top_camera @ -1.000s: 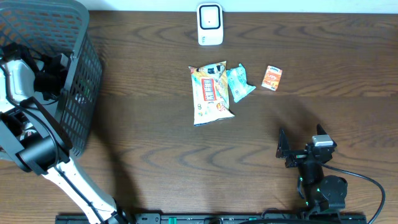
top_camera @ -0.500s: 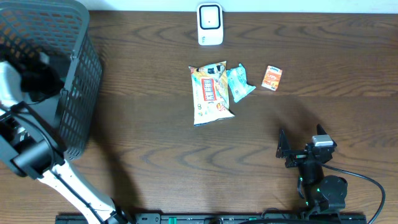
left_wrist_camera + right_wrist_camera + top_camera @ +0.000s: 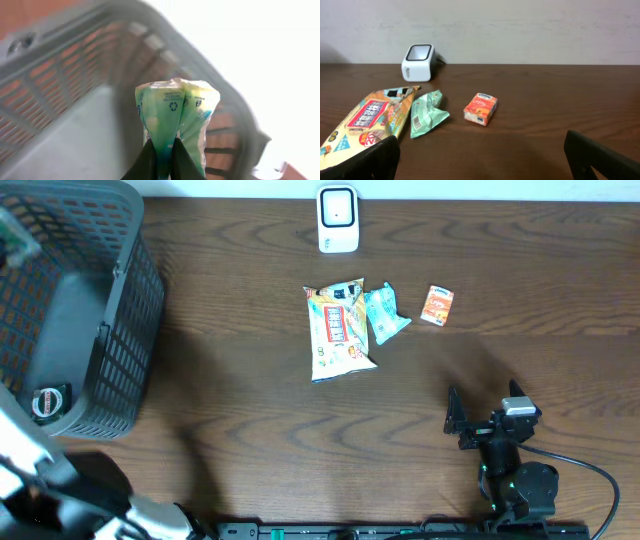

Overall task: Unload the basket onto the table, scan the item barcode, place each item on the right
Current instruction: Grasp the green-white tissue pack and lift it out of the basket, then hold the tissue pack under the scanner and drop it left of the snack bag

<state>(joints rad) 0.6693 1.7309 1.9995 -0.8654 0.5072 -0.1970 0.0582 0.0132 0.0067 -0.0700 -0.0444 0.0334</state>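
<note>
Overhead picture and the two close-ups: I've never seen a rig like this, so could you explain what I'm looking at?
Two robot arms work at a wooden table. One camera looks down from above; each of the other two rides on one arm's wrist. On the table lie a white scanner, a large snack bag, a small teal packet and a small orange box; a grey basket stands at the left. The left gripper is shut on a green packet near the basket. The right gripper is open and empty, facing the items.
</note>
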